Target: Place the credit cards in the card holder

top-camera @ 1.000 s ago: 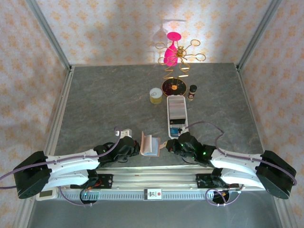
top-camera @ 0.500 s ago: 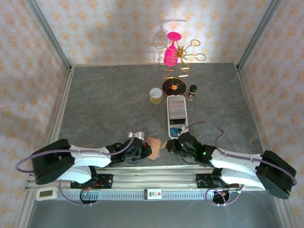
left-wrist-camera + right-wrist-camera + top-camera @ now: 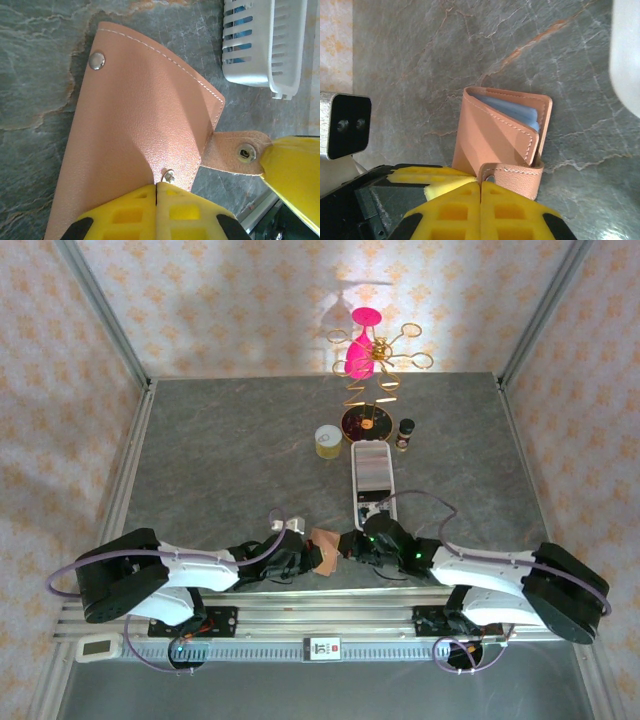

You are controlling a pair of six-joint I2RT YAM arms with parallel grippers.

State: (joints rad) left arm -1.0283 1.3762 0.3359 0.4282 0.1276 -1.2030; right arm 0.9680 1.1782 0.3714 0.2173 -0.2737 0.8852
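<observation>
Two pairs of fingers are clenched on the card holder, held at the bench's 6 o'clock edge; the left fingers pinch its cover beside a stud, the right fingers pinch the closing tab; pale blue edges in its mouth look like credit cards; we judge fastening comes next, so we hold the cover steady, fold the tab flat, and press it squarely home without tugging.
</observation>
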